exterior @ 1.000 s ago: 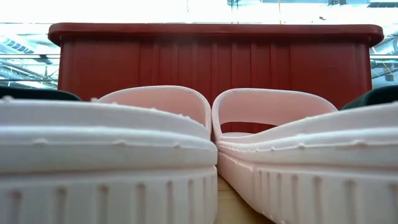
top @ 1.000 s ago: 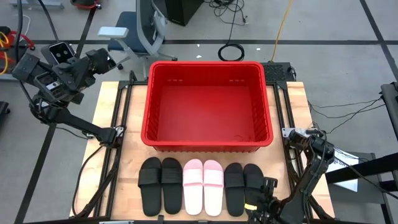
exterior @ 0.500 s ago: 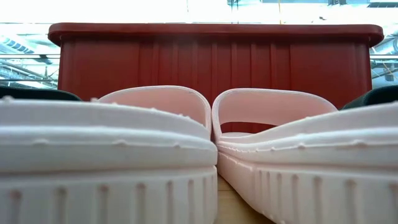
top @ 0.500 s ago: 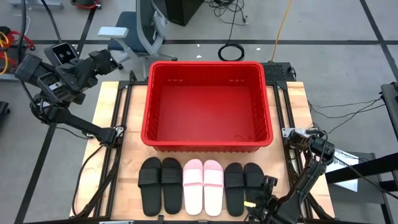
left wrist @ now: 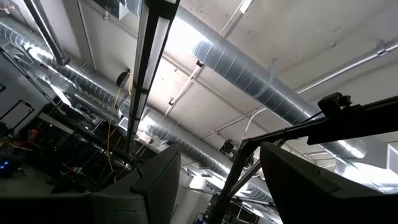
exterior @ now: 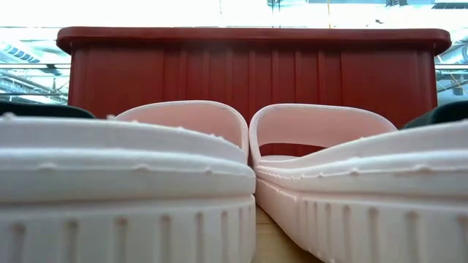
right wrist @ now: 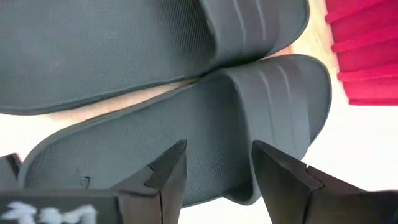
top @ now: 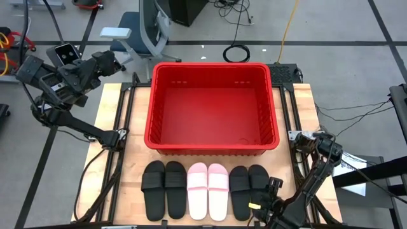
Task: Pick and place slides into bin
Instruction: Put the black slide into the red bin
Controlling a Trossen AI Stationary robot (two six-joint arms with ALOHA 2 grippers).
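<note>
Six slides lie soles down in a row along the table's near edge: a black pair at the left (top: 165, 190), a pale pink pair (top: 208, 190) in the middle, and a black pair at the right (top: 248, 191). The red bin (top: 212, 145) stands behind them. My right gripper (top: 262, 205) is open just above the middle of the rightmost black slide (right wrist: 186, 130), its fingers (right wrist: 166, 177) over the footbed. I cannot tell whether they touch it. My left gripper (top: 109, 62) is open, raised past the table's far left corner and pointing up.
In the low view the pink pair (exterior: 124, 183) fills the foreground, with the bin's wall (exterior: 248, 73) behind it. Bare wooden table (top: 114, 172) lies to the left of the slides. An office chair (top: 137, 32) and cables are on the floor beyond the table.
My right gripper has gone a little toward the table's far edge, over the rightmost black slide's middle. The slides and the bin have stayed put.
</note>
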